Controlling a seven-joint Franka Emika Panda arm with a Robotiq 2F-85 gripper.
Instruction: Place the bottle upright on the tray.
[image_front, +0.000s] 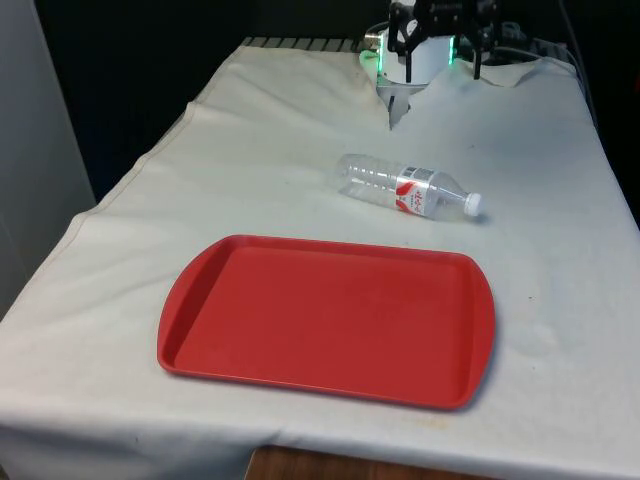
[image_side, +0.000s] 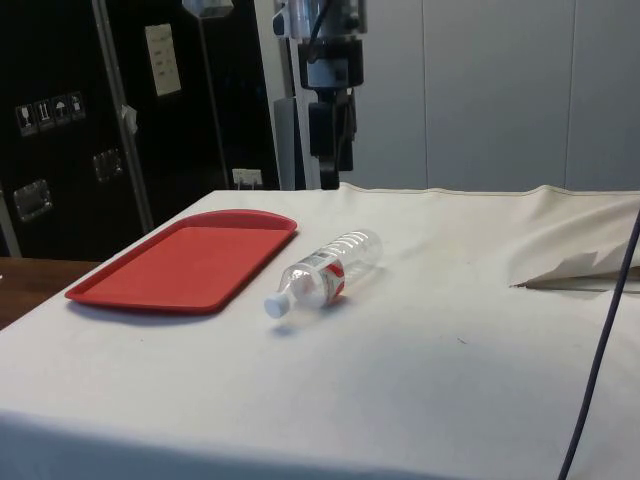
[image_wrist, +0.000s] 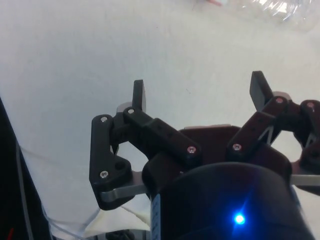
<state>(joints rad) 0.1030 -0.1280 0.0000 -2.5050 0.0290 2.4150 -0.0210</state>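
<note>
End effector (image_wrist: 199, 92) agape; clear bottle (image_front: 408, 187) lying flat.

Hand (image_wrist: 200, 92) hanging high above tabletop (image_wrist: 75, 75), pointing down, fingers (image_wrist: 138, 95) spread wide, gripping nothing.

1. Front view: my fixed camera looks down the length of the table (image_front: 560, 200) from raised height, with the red tray (image_front: 330, 320) nearest the lens.
2. Side view: I see the same table (image_side: 430, 330) from low at its edge, facing across it; the tray (image_side: 190, 262) sits further off than the bottle (image_side: 325, 272).
3. Wrist view: rides behind the gripper (image_wrist: 198, 90), high above the cloth, with the fingers set apart.
4. Overlap: front and side views share tray and bottle (image_front: 405, 187); the bottle (image_wrist: 280, 9) also appears at the wrist frame's edge.
</note>
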